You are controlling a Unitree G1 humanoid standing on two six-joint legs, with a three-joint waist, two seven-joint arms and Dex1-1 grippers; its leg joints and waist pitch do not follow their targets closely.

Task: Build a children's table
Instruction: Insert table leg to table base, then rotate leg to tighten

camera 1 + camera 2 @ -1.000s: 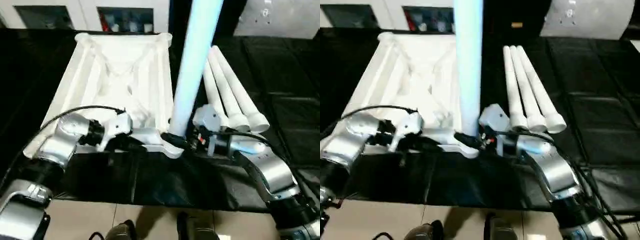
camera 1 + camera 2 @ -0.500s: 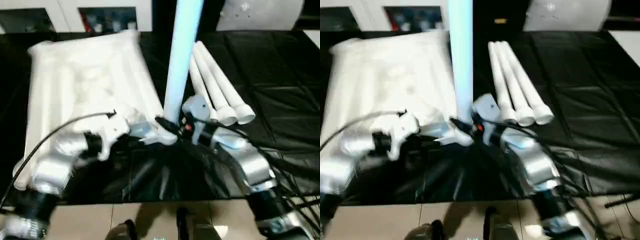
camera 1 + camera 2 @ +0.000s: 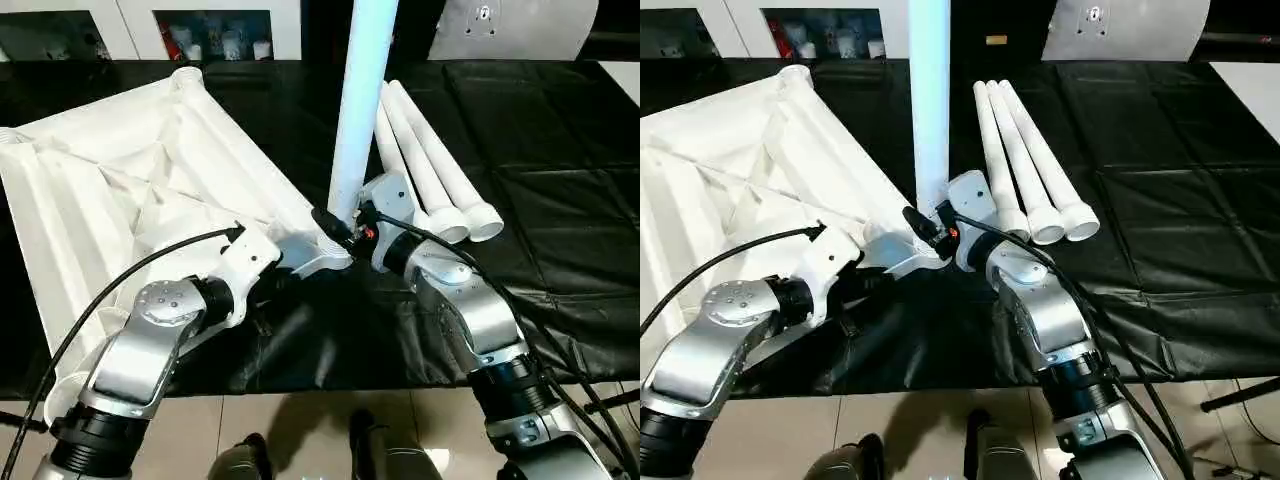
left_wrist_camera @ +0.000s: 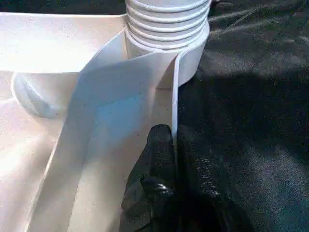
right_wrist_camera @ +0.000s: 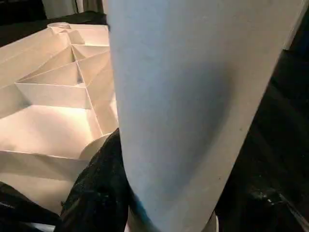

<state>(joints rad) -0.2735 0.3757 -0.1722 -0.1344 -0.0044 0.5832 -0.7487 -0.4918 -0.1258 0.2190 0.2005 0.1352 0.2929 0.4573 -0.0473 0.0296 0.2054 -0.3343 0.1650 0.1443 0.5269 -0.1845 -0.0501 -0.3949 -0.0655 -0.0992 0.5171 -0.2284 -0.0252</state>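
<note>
1. the table top (image 3: 120,190) lies ribbed side up on the black sheet (image 3: 560,200), from 9 to 11 o'clock.
2. the left gripper (image 4: 175,145) is pinched tight on the top's thin rim wall beside the near corner socket (image 3: 322,252).
3. one leg (image 3: 360,100) stands upright in that socket, at 12 o'clock.
4. the right gripper (image 3: 342,228) clasps the leg's base, jaws half spread.
5. three legs (image 3: 440,170) lie side by side at 1 o'clock.

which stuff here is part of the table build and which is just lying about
Part of the job:
- table top, underside up, its rim pinched by the left pincer
- upright leg at the corner socket, held by the right pincer
- three spare legs

Lying about:
- black sheet
- shelf items behind
</note>
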